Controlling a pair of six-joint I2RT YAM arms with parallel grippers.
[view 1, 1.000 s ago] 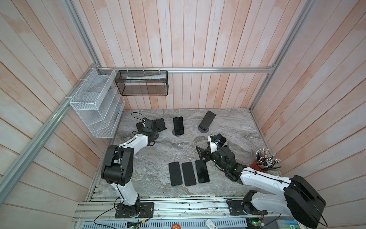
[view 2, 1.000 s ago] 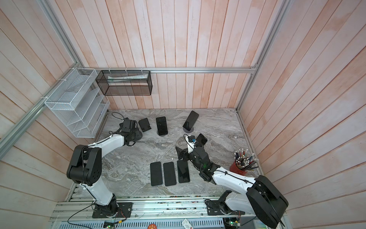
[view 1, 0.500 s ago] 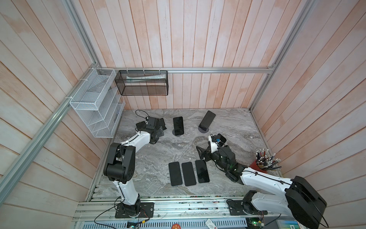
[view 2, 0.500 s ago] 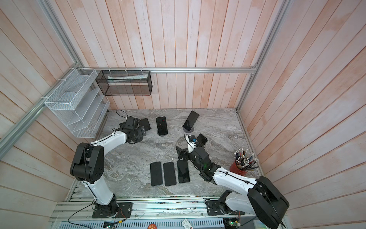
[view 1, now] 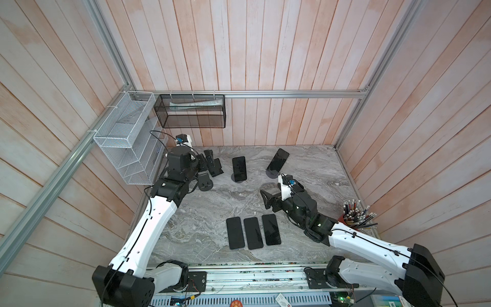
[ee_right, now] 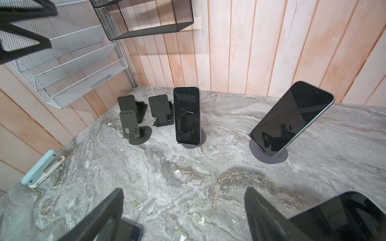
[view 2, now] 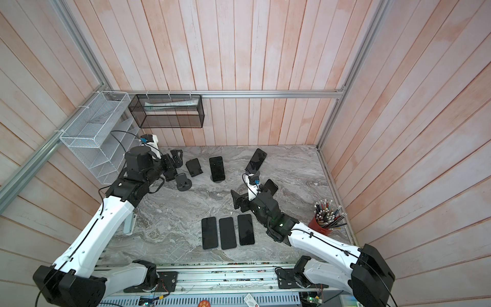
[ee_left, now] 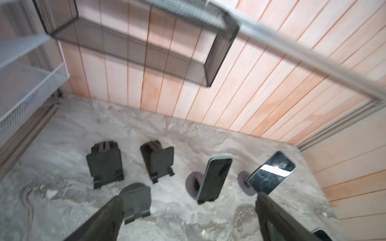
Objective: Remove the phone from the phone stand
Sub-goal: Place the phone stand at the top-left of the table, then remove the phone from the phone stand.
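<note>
Both arms' jaws gape wide and empty, so the right gripper should square up on the upright phone and lift it straight off its stand.

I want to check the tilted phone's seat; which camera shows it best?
The right wrist view: the tilted phone is large, sharp, leaning on its round stand. The left wrist view blurs it with glare; both top views show it small.

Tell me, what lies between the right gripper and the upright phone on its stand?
Only bare marble tabletop. The right wrist view shows the open right gripper facing the upright phone with nothing on that stretch.
</note>
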